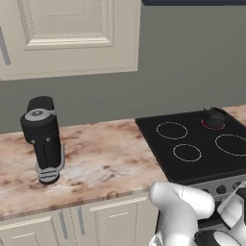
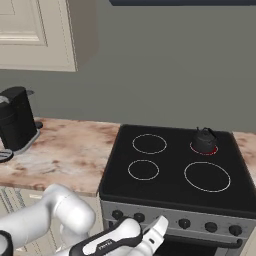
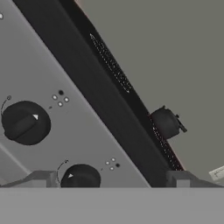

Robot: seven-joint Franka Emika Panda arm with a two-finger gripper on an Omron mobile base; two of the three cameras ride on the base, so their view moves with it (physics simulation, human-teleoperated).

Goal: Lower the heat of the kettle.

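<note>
- Kettle [image 2: 204, 140] on the stove's [image 2: 170, 192] far right ring, which glows red
- Hand view: claw [image 3: 109, 179] fingers apart, facing two front-panel knobs [image 3: 25, 123]

The lower stove knob [image 3: 80, 177] is cut off at the hand view's bottom.

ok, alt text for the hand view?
Two black stove knobs on the grey control panel fill the left, the lower one between the open gripper's fingertips. Past the cooktop edge, the kettle sits against the grey wall.
</note>
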